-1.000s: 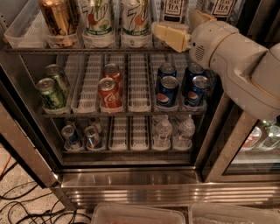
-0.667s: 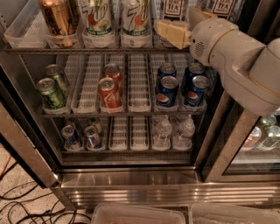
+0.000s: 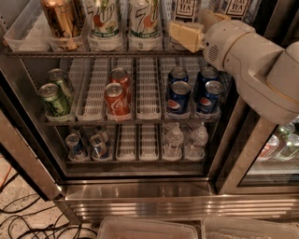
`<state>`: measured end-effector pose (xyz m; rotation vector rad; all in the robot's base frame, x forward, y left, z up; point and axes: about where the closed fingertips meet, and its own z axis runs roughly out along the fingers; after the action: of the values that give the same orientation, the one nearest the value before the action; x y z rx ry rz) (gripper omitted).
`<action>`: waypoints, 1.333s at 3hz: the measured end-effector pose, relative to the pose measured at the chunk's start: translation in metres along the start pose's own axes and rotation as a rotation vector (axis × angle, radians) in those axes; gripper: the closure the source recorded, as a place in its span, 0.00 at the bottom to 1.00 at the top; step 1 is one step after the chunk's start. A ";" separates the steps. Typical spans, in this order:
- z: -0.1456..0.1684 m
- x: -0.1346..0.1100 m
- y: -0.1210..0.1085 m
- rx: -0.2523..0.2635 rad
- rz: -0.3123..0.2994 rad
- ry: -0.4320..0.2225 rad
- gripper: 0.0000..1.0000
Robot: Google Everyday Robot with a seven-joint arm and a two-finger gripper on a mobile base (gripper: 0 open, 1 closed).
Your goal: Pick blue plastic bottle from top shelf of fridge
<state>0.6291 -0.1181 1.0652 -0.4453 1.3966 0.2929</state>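
Note:
The fridge (image 3: pixel 140 198) stands open in the camera view. Its top shelf (image 3: pixel 93 54) runs along the upper edge and carries a gold can, two 7UP cans and two "Teas' Tea" bottles. Only the white-and-black label of the blue plastic bottle (image 3: pixel 186 8) shows, at the top, right of the 7UP cans. A second tea bottle (image 3: pixel 240 6) stands further right. My gripper (image 3: pixel 200 27) is at top-shelf height, just below and in front of the first tea label. Its cream fingers (image 3: pixel 186 36) are apart and hold nothing. The white arm (image 3: pixel 252 60) hides the shelf's right part.
The middle rack holds green cans (image 3: pixel 53 98), red Coca-Cola cans (image 3: pixel 114 98) and blue Pepsi cans (image 3: pixel 178 95). The lower rack holds small cans and clear water bottles (image 3: pixel 174 140). A steel post (image 3: pixel 243 154) bounds the right side. Cables lie on the floor at lower left.
My gripper and arm have shifted a little, still close to the tea bottles on the top shelf. Nothing else has moved.

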 end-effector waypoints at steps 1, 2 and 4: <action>0.000 0.000 0.000 0.000 0.000 0.000 0.66; 0.000 0.000 0.000 0.000 0.000 0.000 0.89; 0.000 0.000 0.000 0.000 0.000 0.000 1.00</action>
<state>0.6291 -0.1180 1.0652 -0.4454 1.3965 0.2930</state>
